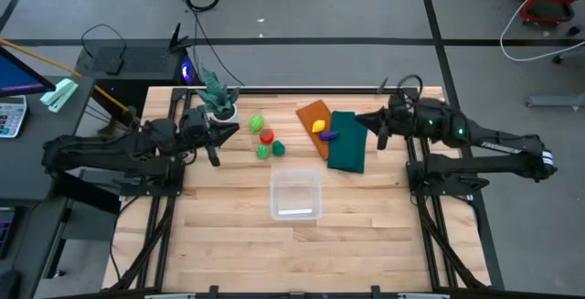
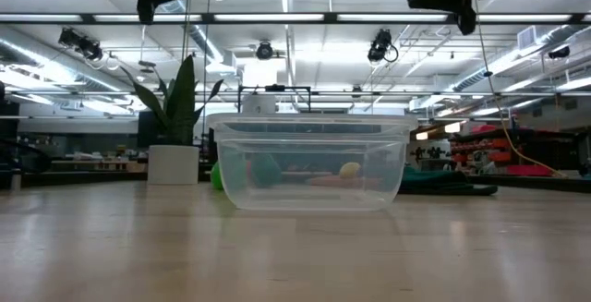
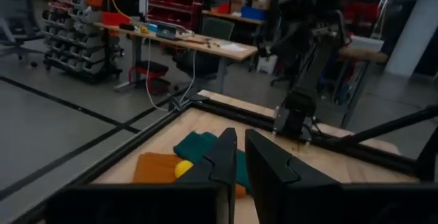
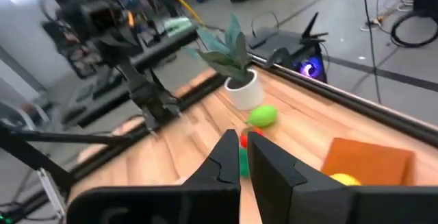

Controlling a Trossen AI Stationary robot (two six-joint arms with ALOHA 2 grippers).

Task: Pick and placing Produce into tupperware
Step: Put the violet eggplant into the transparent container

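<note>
The clear square tupperware [image 1: 295, 195] stands on the table's near middle, with nothing inside it; the low view shows it up close [image 2: 312, 163]. The light green piece [image 1: 257, 122], the red one [image 1: 267, 136] and the dark green one [image 1: 263, 152] lie on the wood beyond it. The yellow piece [image 1: 318, 126] and the purple one [image 1: 329, 136] rest on the orange cloth. My left gripper [image 1: 234, 132] hovers shut, left of the red piece. My right gripper [image 1: 359, 121] hovers shut over the dark green cloth, right of the purple piece.
A potted plant in a white pot [image 1: 219, 107] stands at the far edge beside my left gripper. The orange cloth [image 1: 311, 116] and the dark green cloth [image 1: 347, 142] lie folded side by side, right of centre. Bare wood [image 1: 366, 235] lies around the tupperware's near side.
</note>
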